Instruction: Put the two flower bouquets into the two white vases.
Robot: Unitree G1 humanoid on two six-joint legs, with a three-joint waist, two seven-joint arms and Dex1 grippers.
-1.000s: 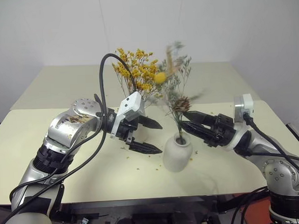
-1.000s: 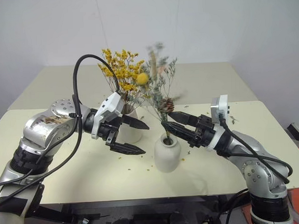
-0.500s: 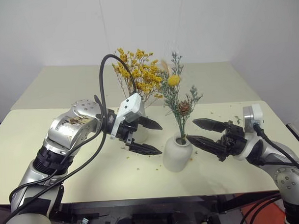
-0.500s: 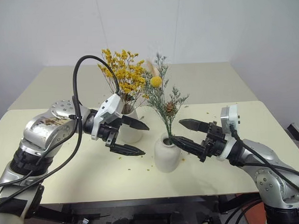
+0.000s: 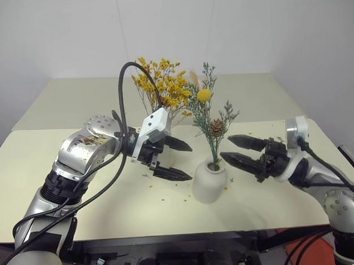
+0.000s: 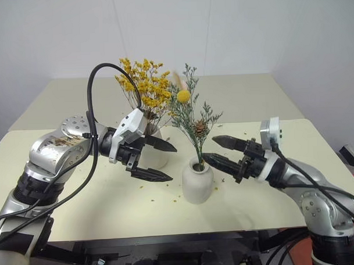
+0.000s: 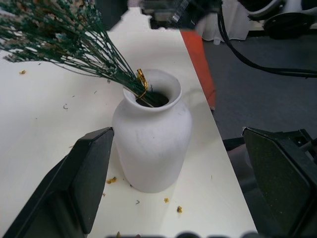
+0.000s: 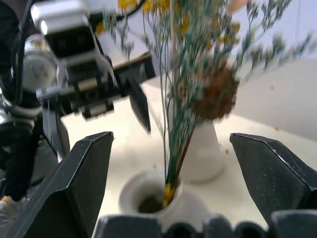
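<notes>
Both bouquets already stand in their vases, so neither gripper has anything left to carry. The grey-green sprig bouquet (image 5: 210, 117), with its yellow ball flower and brown cone, rises from the narrow mouth of the rounded white vase (image 5: 209, 182), which sits just ahead of the right gripper (image 5: 239, 150); its fingers are spread wide and empty, apart from the stems, likely so the sprigs stand free. The yellow-orange bouquet (image 5: 164, 86) stands in the taller white vase (image 6: 155, 149) just behind the left gripper (image 5: 178, 161), whose fingers also gape wide, gripping nothing.
</notes>
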